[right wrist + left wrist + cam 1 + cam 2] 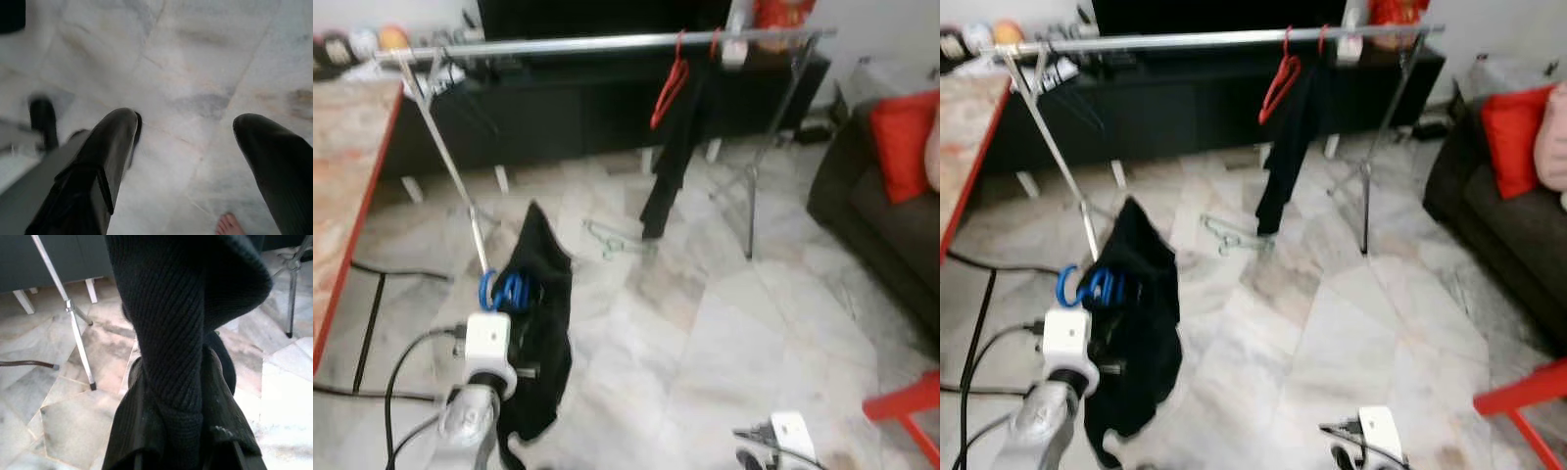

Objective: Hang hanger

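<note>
Hanger location: a blue hanger (506,290) carrying a black garment (540,333) sits at the left gripper (514,294), low in front of the clothes rail (607,43). That gripper's fingers are holding it; knit fabric covers them in the left wrist view. On the rail, 1 red hanger (670,83) holds dark clothing (671,162). The right gripper (188,147) hangs released, its 2 fingers (110,142) spread above the marble floor (724,333). A wire hanger (612,240) lies on the floor.
</note>
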Robot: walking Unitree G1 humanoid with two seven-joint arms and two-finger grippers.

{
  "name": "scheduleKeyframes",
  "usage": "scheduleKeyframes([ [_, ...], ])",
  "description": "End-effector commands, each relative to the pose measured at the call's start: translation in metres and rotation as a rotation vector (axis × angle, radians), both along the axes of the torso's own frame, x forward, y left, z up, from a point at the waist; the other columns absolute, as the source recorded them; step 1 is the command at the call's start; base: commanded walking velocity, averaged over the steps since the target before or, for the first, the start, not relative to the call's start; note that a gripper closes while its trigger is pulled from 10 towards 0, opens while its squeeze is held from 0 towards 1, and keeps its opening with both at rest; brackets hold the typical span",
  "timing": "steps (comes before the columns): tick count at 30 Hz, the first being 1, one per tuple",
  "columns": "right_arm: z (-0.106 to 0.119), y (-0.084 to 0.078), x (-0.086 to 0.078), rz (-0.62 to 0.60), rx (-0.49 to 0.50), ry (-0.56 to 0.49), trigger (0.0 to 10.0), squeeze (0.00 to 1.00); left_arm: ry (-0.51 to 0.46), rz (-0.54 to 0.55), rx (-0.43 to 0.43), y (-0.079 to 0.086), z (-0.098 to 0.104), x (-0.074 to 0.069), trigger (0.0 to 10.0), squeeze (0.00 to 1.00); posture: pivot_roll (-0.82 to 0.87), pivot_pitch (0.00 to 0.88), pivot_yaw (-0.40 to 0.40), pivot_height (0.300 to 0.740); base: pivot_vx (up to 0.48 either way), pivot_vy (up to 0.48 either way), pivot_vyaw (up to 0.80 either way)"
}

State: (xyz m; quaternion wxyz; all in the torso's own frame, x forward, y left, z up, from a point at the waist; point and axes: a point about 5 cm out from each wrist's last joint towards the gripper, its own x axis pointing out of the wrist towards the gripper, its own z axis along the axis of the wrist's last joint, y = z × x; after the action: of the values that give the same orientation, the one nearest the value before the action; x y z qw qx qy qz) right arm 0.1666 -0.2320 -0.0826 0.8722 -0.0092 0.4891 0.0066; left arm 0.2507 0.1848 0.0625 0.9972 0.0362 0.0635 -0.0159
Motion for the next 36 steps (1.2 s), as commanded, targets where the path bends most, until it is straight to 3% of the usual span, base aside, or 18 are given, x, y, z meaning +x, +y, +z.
scheduleKeyframes([
  [1, -0.0023, -0.001, -0.0057, -0.007, 0.0, 0.019, 10.0, 0.0, -0.048, -0.002, 0.008, 0.0003, 0.0105, 0.0036, 10.0, 0.0, 0.01, 0.077, -0.065, 0.74, -0.27, 0.0, 0.0],
  [36, -0.0016, -0.0006, -0.0037, -0.005, 0.003, 0.017, 10.0, 0.0, -0.044, -0.003, 0.009, 0.0013, 0.0121, 0.0052, 10.0, 0.0, 0.01, 0.106, -0.064, 0.74, -0.265, 0.0, 0.0],
])
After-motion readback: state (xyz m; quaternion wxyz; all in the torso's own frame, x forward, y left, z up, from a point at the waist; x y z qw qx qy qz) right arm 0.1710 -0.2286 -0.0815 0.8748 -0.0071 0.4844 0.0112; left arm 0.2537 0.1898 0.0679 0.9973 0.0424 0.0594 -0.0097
